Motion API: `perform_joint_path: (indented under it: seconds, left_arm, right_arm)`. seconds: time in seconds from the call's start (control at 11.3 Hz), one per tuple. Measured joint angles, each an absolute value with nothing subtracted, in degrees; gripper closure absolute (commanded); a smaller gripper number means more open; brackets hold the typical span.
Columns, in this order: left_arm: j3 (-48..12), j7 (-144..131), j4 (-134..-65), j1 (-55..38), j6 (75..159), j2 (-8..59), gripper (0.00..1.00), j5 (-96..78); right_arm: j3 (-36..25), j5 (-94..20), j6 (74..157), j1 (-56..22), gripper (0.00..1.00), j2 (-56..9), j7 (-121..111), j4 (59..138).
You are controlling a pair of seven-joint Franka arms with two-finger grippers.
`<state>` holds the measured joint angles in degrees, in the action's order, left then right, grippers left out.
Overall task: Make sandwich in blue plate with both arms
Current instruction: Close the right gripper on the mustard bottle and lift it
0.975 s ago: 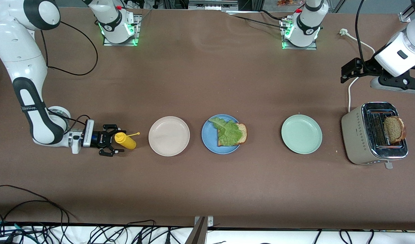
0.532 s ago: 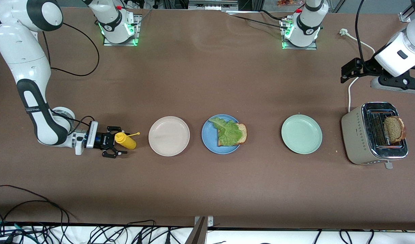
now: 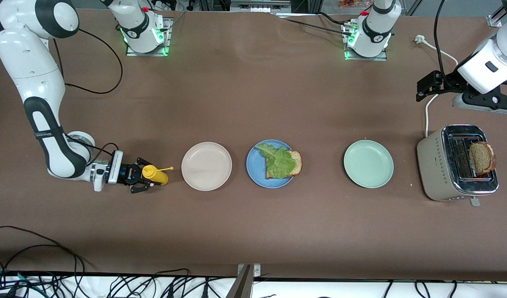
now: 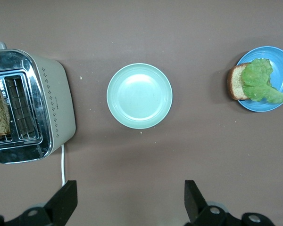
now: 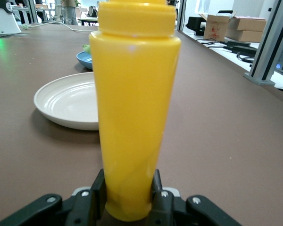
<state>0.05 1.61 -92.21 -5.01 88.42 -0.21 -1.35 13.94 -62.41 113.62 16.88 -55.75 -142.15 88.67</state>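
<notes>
I've just closed the right end effector (image 3: 142, 181) on the yellow squeeze bottle (image 3: 155, 175).

A second ago its fingers stood spread around the bottle; now they pinch its base, as the right wrist view shows, so I judge sauce comes next. The blue plate (image 3: 255, 174) sits mid-counter with one bread slice (image 3: 295, 162) under lettuce (image 3: 278, 161); the second slice (image 3: 481, 157) stands in the toaster (image 3: 433, 165). My left end effector (image 4: 127, 200) waits, spread wide, over the counter by the toaster.

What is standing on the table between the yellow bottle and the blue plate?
The front view shows one thing there: a cream-white plate, bare, between the yellow bottle in the right gripper and the blue plate.
</notes>
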Motion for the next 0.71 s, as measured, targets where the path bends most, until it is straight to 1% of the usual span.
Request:
perform_joint_path:
  seconds: [0.27,0.53,0.71]
  left_arm:
    - [0.1,1.6,-92.2,-5.0,88.4,-0.2,0.00,-1.4]
    - [0.1,1.6,-92.2,-5.0,88.4,-0.2,0.00,-1.4]
    - [0.0,1.6,-92.2,-5.0,88.4,-0.2,0.00,-1.4]
  right_arm:
    - [12.1,-61.4,116.1,13.9,1.00,-53.7,-135.8,87.2]
    - [8.3,-52.5,117.6,8.2,1.00,-47.6,-117.9,86.7]
    - [4.7,-47.2,118.2,3.2,1.00,-43.8,-106.5,86.7]
